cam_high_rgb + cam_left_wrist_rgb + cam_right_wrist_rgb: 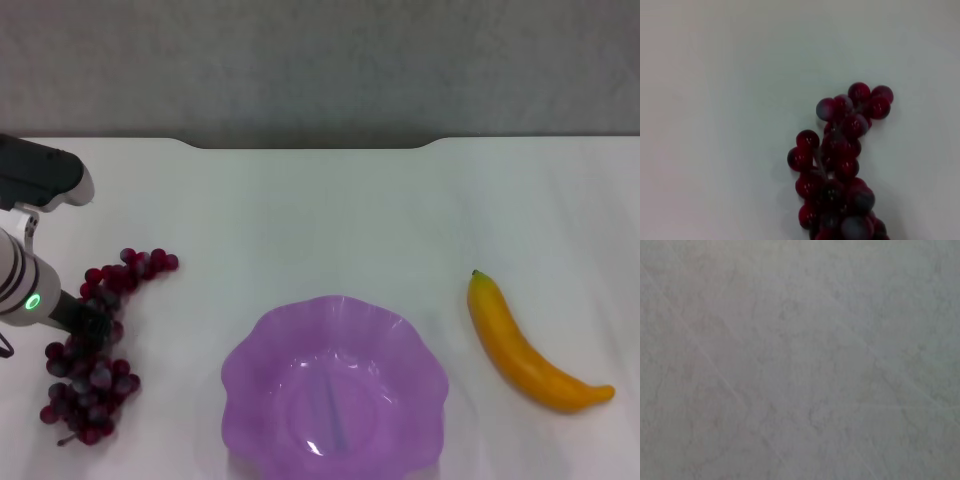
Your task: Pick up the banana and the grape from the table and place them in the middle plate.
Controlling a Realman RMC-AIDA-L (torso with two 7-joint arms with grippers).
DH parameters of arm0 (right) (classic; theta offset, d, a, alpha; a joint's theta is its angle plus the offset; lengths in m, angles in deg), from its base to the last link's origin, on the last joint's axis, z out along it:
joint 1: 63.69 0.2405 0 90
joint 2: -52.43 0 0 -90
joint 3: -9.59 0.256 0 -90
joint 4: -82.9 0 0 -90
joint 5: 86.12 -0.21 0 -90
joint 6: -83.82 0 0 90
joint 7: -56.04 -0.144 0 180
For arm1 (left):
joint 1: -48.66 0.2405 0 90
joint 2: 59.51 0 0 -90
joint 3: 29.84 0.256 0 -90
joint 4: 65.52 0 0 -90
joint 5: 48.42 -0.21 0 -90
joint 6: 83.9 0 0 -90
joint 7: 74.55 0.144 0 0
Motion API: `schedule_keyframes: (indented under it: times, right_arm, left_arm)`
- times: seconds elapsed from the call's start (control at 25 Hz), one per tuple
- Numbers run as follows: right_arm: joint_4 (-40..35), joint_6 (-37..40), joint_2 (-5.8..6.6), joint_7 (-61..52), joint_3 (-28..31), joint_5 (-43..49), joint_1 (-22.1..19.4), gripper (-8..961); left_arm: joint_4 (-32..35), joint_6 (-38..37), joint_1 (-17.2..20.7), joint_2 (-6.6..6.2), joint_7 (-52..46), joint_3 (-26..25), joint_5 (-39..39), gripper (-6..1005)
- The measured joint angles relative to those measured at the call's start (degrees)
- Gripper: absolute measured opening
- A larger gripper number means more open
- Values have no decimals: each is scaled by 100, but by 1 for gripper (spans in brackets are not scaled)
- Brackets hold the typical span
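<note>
One arm shows from your head camera: the left gripper (92,325) sits on the grapes (95,350), left of the purple plate (335,390); I cannot tell its grip. Banana (525,345) lies right. Your left wrist camera shows grapes (842,165) on the table (715,100).
</note>
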Motion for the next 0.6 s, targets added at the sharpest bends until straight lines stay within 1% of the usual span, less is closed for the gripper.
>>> schedule_keyframes:
  times: [0.24,0.36,0.48,0.6]
  right_arm:
    - [0,0,0,0,0,0,0,666]
    - [0,0,0,0,0,-1,0,666]
    - [0,0,0,0,0,-1,0,666]
    - [9,0,0,0,0,0,0,666]
  left_arm:
    - [0,-100,61,0,103,12,0,346]
    - [0,-102,64,0,120,2,0,297]
    - [-43,-142,87,0,120,18,0,269]
    - [-253,-276,224,10,117,50,0,242]
